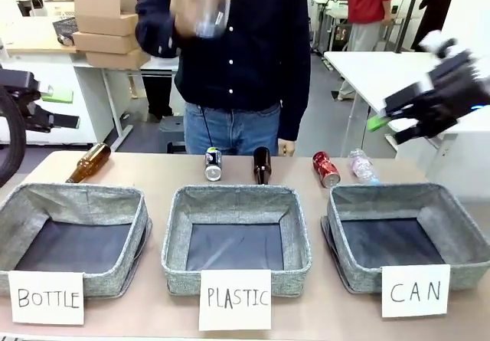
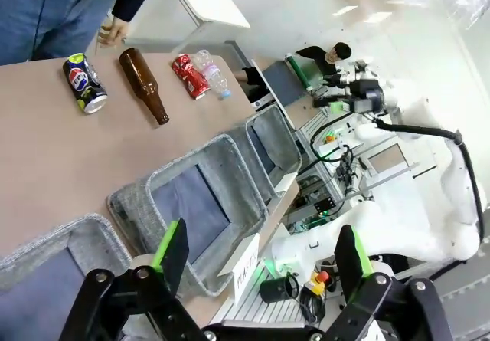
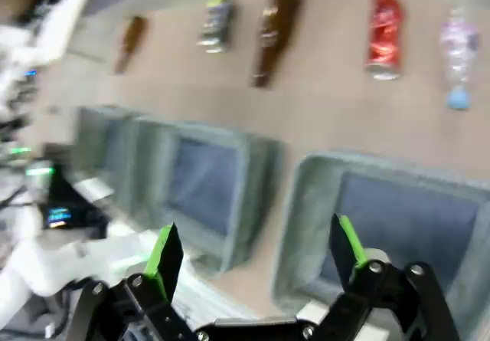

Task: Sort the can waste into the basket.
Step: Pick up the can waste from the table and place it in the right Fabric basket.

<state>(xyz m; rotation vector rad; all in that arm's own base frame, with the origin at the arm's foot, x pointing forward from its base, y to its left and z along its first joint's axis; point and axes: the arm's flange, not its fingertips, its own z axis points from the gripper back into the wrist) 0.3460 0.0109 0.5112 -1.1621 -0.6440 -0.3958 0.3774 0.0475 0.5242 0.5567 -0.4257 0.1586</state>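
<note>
Right, nothing sorted yet: red can (image 1: pixel 326 169) and black can (image 1: pixel 213 164) lie on the desk (image 1: pixel 153 174) at mid-frame; the CAN basket (image 1: pixel 459 226) waits lower right. Our left hand (image 2: pixel 260 253) and right hand (image 3: pixel 256 249) hang spread apart, empty; next we'd reach for the red can.

Shiny red can (image 1: pixel 326 169), black printed can (image 1: pixel 213 164), grey woven basket (image 1: pixel 387 195).

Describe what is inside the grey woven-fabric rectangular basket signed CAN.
Inside the grey woven-fabric basket signed CAN, the dark lining shows bare, with nothing on it. Its near wall hides the front strip of the floor.
</note>
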